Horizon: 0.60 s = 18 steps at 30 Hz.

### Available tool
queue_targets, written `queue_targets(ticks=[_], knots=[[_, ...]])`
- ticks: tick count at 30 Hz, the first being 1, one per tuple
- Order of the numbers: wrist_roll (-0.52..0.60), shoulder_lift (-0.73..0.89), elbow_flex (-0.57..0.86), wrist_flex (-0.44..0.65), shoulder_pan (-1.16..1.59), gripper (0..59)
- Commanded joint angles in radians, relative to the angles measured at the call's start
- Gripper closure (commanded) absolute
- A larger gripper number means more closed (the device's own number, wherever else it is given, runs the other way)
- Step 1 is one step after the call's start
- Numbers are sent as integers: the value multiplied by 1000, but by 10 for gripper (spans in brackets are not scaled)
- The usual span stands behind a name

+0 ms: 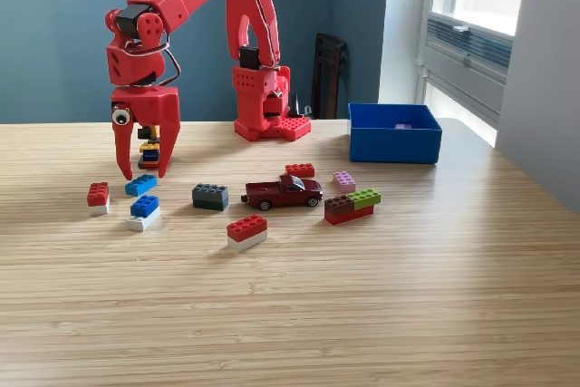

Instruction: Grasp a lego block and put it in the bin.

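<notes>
The red claw hangs released, jaws spread, tips just above the bench, with a small stack of bricks behind it. The blue bin sits well apart at the exterior view's right, beyond a toy pickup truck.

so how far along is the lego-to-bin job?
Early. Done: the blue bin seems to hold one small purple piece already. In hand: open gripper is down over a small blue block, nothing grasped. Left: the other blocks, like the grey block, remain on the table.
</notes>
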State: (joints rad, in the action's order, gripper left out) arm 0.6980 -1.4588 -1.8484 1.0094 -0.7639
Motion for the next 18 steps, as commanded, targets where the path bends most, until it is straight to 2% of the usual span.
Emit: queue_targets(ticks=[1,18], knots=[[-5,2,81,-3,-5,426],[-12,2,89,-34,9,367]])
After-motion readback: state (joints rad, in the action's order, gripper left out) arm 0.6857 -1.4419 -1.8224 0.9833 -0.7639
